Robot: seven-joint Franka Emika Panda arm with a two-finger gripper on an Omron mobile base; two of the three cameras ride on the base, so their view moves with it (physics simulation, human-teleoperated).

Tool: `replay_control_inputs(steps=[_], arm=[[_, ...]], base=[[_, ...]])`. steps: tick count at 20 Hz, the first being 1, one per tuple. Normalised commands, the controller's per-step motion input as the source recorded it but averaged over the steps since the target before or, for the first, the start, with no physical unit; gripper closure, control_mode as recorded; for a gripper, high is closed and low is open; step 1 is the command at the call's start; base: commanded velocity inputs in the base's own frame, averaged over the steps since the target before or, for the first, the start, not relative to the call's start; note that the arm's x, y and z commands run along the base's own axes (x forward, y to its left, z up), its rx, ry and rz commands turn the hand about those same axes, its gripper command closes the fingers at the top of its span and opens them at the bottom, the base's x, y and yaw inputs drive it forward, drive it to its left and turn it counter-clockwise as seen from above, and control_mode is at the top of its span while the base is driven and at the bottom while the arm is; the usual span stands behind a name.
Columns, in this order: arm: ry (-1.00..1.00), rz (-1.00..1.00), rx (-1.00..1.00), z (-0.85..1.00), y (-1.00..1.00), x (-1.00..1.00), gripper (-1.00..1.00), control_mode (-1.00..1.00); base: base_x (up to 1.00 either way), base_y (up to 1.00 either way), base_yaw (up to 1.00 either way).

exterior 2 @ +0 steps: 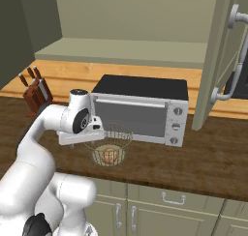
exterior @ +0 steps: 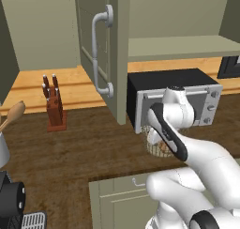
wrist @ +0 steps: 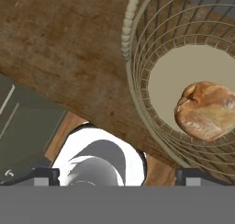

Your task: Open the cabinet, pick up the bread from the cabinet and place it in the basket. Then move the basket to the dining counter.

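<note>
The grey wire basket (wrist: pixel 151 103) stands on a dark wood counter top (exterior 2: pixel 193 157) in front of the microwave. The golden-brown bread (wrist: pixel 205 110) lies on its beige bottom and also shows through the mesh of the basket (exterior 2: pixel 109 144) as the bread (exterior 2: pixel 112 155). My gripper (wrist: pixel 118 175) hovers open just above the basket's near rim, fingertips (wrist: pixel 46 175) wide apart, holding nothing. The arm partly hides the basket (exterior: pixel 154 142). The cabinet (exterior: pixel 101 49) has its door swung open, and its shelf (exterior 2: pixel 121 51) is bare. The dining counter is out of view.
A black and silver microwave (exterior 2: pixel 140 109) sits right behind the basket. The cabinet's other open door (exterior 2: pixel 220 61) juts out at right. A knife block (exterior: pixel 55 108) and a wooden spoon (exterior: pixel 14 113) stand to the left. Low green cabinets (exterior 2: pixel 160 206) run below the counter.
</note>
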Motion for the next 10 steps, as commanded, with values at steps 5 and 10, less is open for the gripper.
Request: replay_control_inputs(steps=[5, 10], arm=[[0.0, 0.04, -0.1, -0.28, 0.02, 0.31, -1.0, -1.0], [0.0, 0.02, -0.09, -0.1, -0.09, 0.31, -1.0, -1.0]], base=[[0.0, 0.0, 0.0], [0.0, 0.0, 0.0]])
